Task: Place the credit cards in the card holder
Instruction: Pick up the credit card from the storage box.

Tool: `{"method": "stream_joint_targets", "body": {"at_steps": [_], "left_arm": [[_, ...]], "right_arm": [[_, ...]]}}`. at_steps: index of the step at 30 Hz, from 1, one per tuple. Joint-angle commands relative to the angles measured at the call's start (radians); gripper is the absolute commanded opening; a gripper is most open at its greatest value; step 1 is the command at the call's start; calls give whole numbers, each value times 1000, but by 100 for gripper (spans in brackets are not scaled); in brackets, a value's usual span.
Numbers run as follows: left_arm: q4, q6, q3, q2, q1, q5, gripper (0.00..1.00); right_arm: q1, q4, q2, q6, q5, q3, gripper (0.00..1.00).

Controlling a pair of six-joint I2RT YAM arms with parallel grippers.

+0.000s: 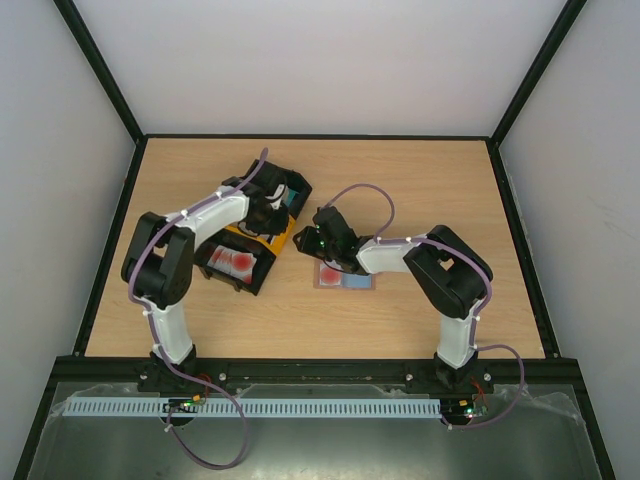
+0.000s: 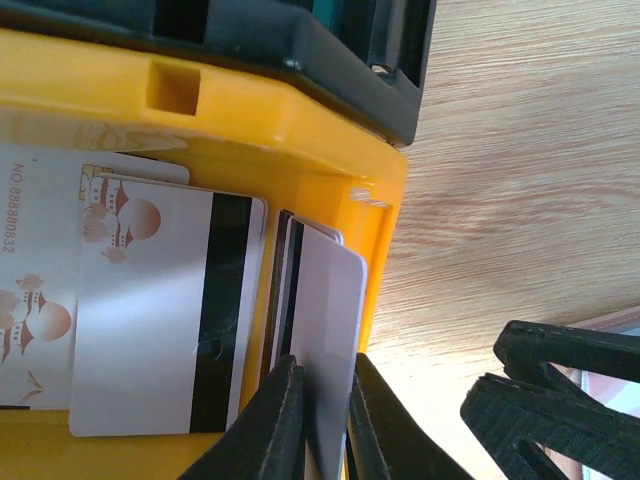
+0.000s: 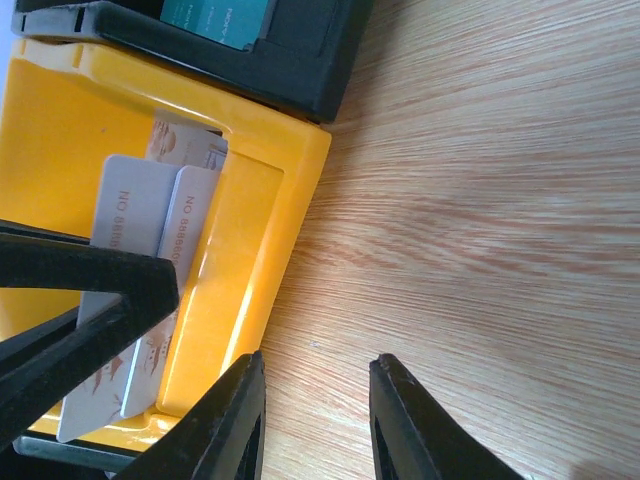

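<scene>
Robotics lab test cell: my left arm [image 1: 176, 330] and right arm [image 1: 457, 340] stand bolted to a black rail [image 1: 320, 373] at the near edge of a wooden table [image 1: 430, 180], which is walled in by plain white panels [image 1: 320, 60] on black frame posts [image 1: 100, 70]. Purple cables [image 1: 215, 455] loop from my bases, beside a white slotted cable duct [image 1: 300, 408] above a grey trough [image 1: 350, 450].
</scene>
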Motion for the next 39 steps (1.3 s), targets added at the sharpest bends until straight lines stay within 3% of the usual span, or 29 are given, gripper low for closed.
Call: {"method": "stream_joint_targets", "body": {"at_steps": [1,14,26,33,39], "left_arm": [[-34,-3,23,-46,-12,11,14],[-45,-16,18,-104,-13,-10,6],[16,-104,-61,-294,-15,-153,2],[202,-236,-223,-501,-78,-43,3],[521,-464,-488,-621,-232,9,2]], "right_arm": [[-7,-17,-37,-15,26,-10,29],[-9,-23,-70,-11,30,-18,29],[-9,-155,-248,-77,125,-46,34],[-9,-363,-528,-132,279,-185,44],[-10,-587,-808,-120,375,-320,48]]}}
